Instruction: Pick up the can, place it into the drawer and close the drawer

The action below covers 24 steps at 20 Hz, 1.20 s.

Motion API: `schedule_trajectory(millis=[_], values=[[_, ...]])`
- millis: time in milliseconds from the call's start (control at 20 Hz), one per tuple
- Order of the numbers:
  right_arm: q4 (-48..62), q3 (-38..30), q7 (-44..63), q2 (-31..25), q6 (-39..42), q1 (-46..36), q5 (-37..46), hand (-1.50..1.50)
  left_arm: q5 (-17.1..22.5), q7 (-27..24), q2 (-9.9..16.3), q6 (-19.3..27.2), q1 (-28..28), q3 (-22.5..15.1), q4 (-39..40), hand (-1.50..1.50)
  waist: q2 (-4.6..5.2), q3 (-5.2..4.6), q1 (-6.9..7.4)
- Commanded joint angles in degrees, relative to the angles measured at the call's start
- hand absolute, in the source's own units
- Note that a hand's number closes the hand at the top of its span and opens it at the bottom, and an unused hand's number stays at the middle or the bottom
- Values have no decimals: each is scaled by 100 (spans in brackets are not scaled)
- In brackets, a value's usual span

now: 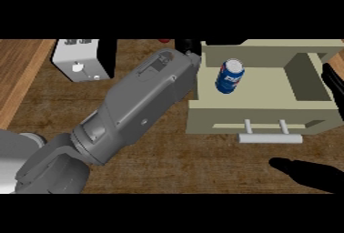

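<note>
A blue can (230,76) with a white top stands slightly tilted inside the open beige drawer (262,109), near its back left corner. No hand touches it. My left forearm crosses the view from the lower left up to the drawer's left wall. Only a dark bit of the left hand (184,45) shows at the top, behind that wall. The right hand (306,172) lies low at the lower right, in front of the drawer, with its thumb stretched out to the left and its fingers reaching up beside the drawer's right wall, holding nothing. The drawer's pale bar handle (270,138) faces me.
A white box-shaped appliance (80,61) with a dark side stands at the back left on the wooden counter (40,91). The fingers of my right hand show past the drawer's right wall. Bare counter lies in front of the handle.
</note>
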Motion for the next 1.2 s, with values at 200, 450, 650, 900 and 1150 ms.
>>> schedule_trajectory(millis=[200,450,650,900,1150], values=[[1938,820,-322,-179,-862,-1186,1673,-150,-257,264,10,274,61,-12,-269,-150,-29,-1,176],[3050,1128,-524,-371,-1086,-1765,2245,-150,-451,416,260,250,290,-63,-515,-150,-40,0,149],[4191,1142,-741,-565,-1578,-2252,2795,-150,-438,953,859,63,102,19,-729,-150,-20,2,214],[5600,970,-743,-341,-2421,-2766,3114,-150,-669,928,1044,330,765,-56,-1334,-150,-35,3,209],[6969,760,-893,-364,-3233,-3062,3363,-150,-745,1343,1629,197,936,-48,-2010,-150,-29,6,277]])
